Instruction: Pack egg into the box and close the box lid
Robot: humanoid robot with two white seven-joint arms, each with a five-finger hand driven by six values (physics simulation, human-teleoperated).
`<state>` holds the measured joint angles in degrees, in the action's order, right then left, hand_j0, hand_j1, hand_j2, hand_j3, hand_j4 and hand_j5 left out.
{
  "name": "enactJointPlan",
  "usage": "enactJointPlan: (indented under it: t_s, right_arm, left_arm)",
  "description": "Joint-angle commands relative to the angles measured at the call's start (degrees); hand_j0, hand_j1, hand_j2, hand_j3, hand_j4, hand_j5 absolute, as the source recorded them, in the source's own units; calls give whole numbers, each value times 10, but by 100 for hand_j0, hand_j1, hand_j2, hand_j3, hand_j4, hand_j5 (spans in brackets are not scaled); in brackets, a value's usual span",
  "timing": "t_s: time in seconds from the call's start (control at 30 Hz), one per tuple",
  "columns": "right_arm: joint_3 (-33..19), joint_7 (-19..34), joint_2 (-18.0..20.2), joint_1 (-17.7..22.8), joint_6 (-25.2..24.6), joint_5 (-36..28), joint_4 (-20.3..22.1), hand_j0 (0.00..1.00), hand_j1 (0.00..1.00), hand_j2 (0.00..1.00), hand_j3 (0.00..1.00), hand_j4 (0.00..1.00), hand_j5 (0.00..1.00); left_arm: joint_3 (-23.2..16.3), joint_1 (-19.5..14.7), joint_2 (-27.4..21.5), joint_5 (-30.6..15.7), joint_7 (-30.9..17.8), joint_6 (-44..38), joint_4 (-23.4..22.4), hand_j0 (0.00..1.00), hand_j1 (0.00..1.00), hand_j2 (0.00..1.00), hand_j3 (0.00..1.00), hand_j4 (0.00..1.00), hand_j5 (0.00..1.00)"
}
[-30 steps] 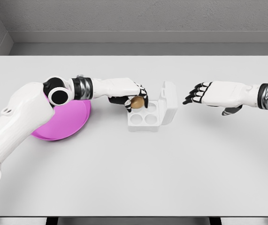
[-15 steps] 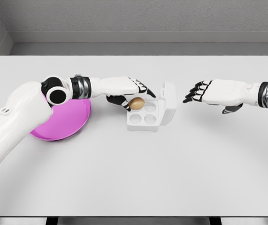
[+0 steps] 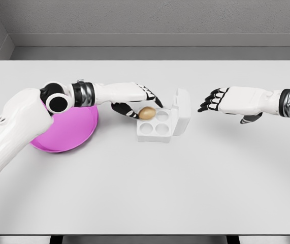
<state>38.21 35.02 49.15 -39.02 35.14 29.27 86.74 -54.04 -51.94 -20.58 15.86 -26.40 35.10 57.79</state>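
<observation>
A brown egg (image 3: 147, 113) lies in the back left cup of the white egg box (image 3: 155, 129), whose other cups show empty. The box lid (image 3: 182, 113) stands raised on the right side. My left hand (image 3: 140, 100) hovers just left of and above the egg, fingers spread and off it. Right of the lid, a short gap away, my right hand (image 3: 211, 103) hangs over the table with its fingers relaxed and nothing in them.
A round magenta plate (image 3: 68, 129) lies left of the box, partly under my left forearm (image 3: 91, 94). The white table (image 3: 150, 193) runs wide in front; a grey wall stands behind its far edge.
My left hand has let go of the egg, which now rests in the box cup, and the hand has drawn back slightly to the left. The right hand has stayed in place.
</observation>
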Motion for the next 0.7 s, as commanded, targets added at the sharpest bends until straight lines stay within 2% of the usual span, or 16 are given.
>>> enactJointPlan:
  t_s: [0.0, 0.43, 0.5, 0.57, 0.6, 0.67]
  right_arm:
    - [0, 0, 1, 0, -1, -3, 0, 100, 100, 100, 100, 100, 100]
    - [3, 0, 1, 0, -1, -3, 2, 100, 100, 100, 100, 100, 100]
    - [3, 0, 0, 0, -1, -4, 4, 100, 100, 100, 100, 100, 100]
    - [4, 0, 0, 0, -1, -4, 6, 100, 100, 100, 100, 100, 100]
    - [5, 0, 1, 0, -1, -4, 8, 100, 100, 100, 100, 100, 100]
    - [6, 0, 0, 0, -1, -4, 8, 100, 100, 100, 100, 100, 100]
  left_arm:
    - [1, 0, -1, -4, 0, -1, 0, 76, 76, 76, 76, 76, 76]
    - [4, 0, -27, -31, 0, -1, 20, 76, 76, 76, 76, 76, 76]
    - [5, -1, -63, -51, 1, -1, 33, 76, 76, 76, 76, 76, 76]
    - [5, 0, -128, -59, 3, -1, 74, 77, 77, 77, 77, 77, 77]
    - [8, 4, -178, -70, 3, -1, 116, 77, 77, 77, 77, 77, 77]
    - [10, 4, -210, -83, 3, -1, 128, 77, 77, 77, 77, 77, 77]
